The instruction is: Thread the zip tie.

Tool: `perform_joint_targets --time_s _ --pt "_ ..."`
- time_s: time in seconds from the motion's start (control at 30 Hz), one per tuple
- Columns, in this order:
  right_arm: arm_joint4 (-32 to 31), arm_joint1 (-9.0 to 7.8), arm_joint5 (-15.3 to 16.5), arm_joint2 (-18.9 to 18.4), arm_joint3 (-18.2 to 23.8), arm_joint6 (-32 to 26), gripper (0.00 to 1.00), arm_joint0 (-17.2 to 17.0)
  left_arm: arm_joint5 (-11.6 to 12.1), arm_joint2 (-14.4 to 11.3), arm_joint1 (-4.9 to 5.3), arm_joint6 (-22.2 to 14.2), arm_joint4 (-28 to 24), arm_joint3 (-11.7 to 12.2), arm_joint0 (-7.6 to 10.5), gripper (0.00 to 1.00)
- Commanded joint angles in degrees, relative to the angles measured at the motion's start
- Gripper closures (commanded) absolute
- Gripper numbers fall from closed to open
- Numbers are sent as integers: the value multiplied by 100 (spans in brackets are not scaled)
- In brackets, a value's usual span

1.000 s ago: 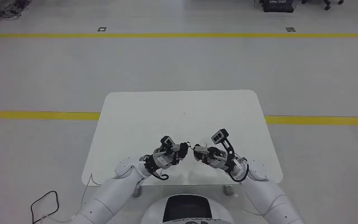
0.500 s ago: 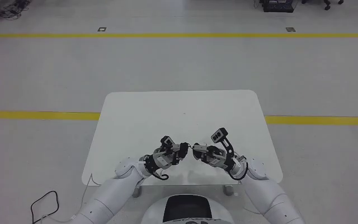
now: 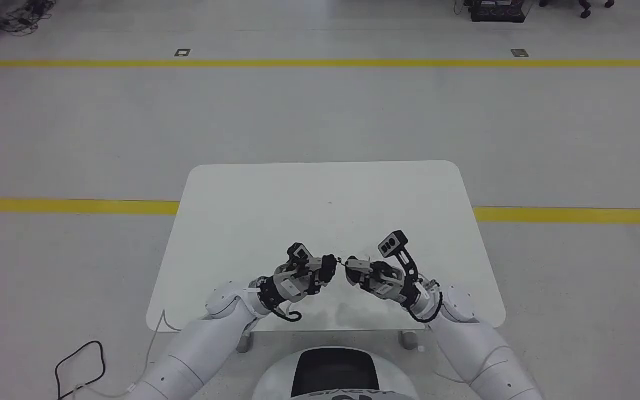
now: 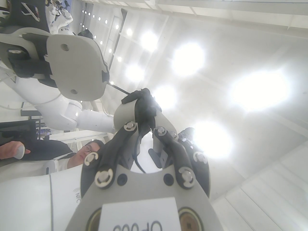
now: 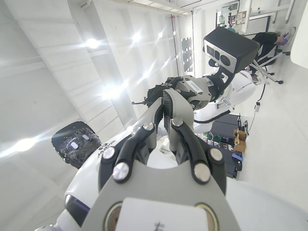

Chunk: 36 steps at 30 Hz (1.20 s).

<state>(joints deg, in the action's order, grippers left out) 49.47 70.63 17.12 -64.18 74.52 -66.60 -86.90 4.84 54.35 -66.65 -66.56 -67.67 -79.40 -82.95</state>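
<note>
Black zip tie [image 4: 119, 90] stretched in the air between two facing grippers, above the white table [image 3: 320, 195] near the robot, left gripper [image 4: 144, 104] pinched on one end, right gripper [image 5: 164, 102] clamped on the other.

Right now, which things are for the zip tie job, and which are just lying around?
For the job: zip tie; left gripper and right gripper, both shut on it above the table.

Just lying about: cable on the floor.

Industrial lab hall: yellow floor lines [image 3: 320, 63]
</note>
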Motion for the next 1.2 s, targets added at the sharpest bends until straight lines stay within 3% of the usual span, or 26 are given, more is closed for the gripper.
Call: perform_joint_targets --time_s 0.0,1.17 --pt "8 -2 -5 -7 -31 -11 100 7 0 0 0 0 0 0 0 100" --pt "-77 -15 34 27 -149 -2 100 10 0 0 0 0 0 0 0 100"
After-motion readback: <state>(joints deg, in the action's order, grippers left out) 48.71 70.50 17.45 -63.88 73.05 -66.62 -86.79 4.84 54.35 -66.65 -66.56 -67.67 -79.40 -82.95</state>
